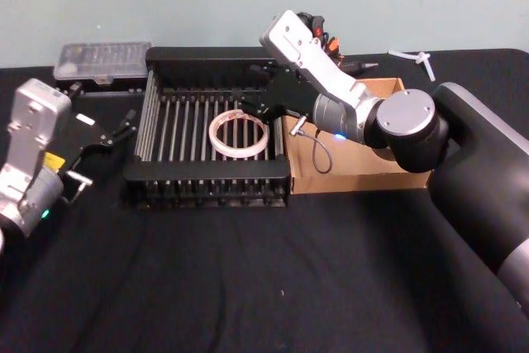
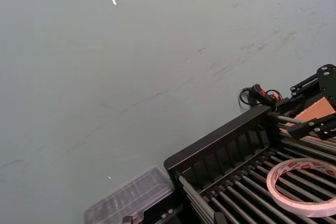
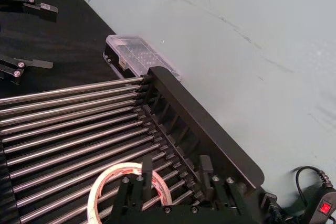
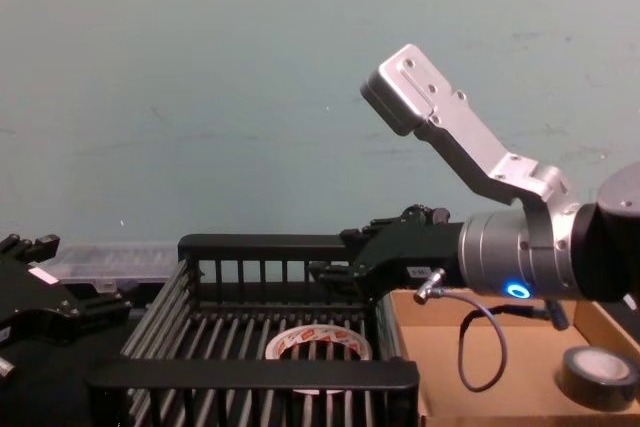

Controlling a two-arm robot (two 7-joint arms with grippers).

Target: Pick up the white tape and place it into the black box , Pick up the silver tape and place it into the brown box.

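While the right claw (image 1: 248, 105) hovers above, the white tape (image 1: 239, 135) lies flat.

This looks like a robot test lab rather than a home or shop. The worktop (image 1: 248, 287) is draped in plain black cloth and backed by a bare, scuffed pale blue-green wall (image 4: 200, 97) with no decoration. Two machine arms with exposed metal joints, cables and glowing status lights reach over the cloth. What lies there is sparse and staged: a black slatted crate (image 1: 207, 178), a brown cardboard tray (image 1: 364, 175), two rolls of tape, and a clear plastic case (image 1: 103, 61) of small parts at the back. A switch with a red light and a coiled cable (image 3: 320, 203) sit by the wall.
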